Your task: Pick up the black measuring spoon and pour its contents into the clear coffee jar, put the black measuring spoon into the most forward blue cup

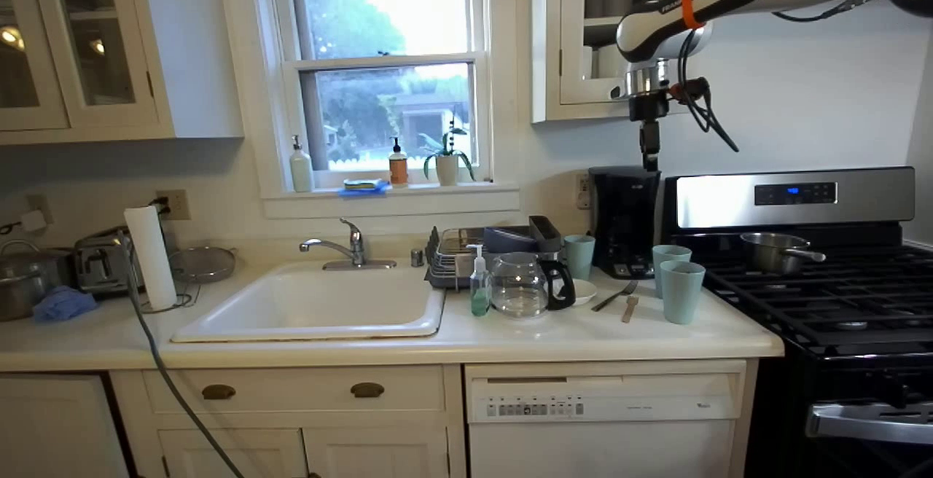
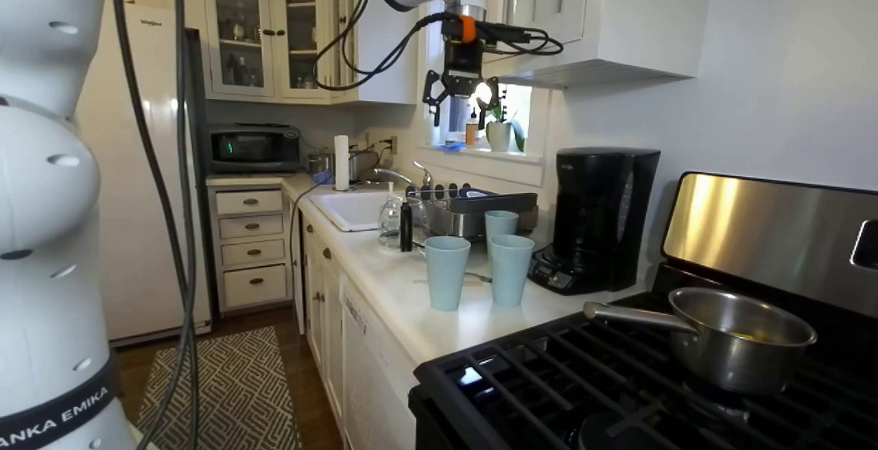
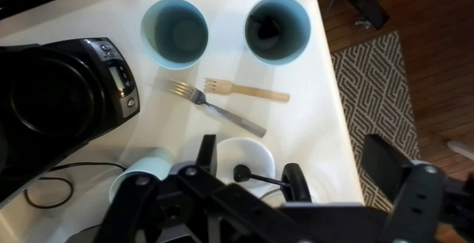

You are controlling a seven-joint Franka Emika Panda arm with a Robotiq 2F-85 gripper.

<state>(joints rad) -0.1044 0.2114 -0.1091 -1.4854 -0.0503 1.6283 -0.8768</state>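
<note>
The clear coffee jar [image 1: 516, 288] stands on the counter with its black handle [image 3: 299, 183] showing in the wrist view. The most forward blue cup [image 1: 683, 294] stands at the counter's front; it also shows in an exterior view [image 2: 447, 275] and from above in the wrist view [image 3: 290, 48]. A dark object with a short handle [image 3: 268, 31] lies inside it. A black spoon [image 3: 241, 173] has its round head over a white plate [image 3: 255, 150] and its handle at the jar's handle. I cannot tell which is the measuring spoon. My gripper [image 2: 459, 118] is open, empty, high above the counter.
Another blue cup [image 3: 174, 35] stands beside the forward one; a third [image 1: 579, 256] is farther back. The black coffee machine [image 2: 597, 220], dish rack [image 1: 459, 259], soap bottle [image 1: 479, 288], metal fork [image 3: 222, 111] and wooden fork [image 3: 246, 89] are nearby. A pot [image 2: 741, 340] stands on the stove.
</note>
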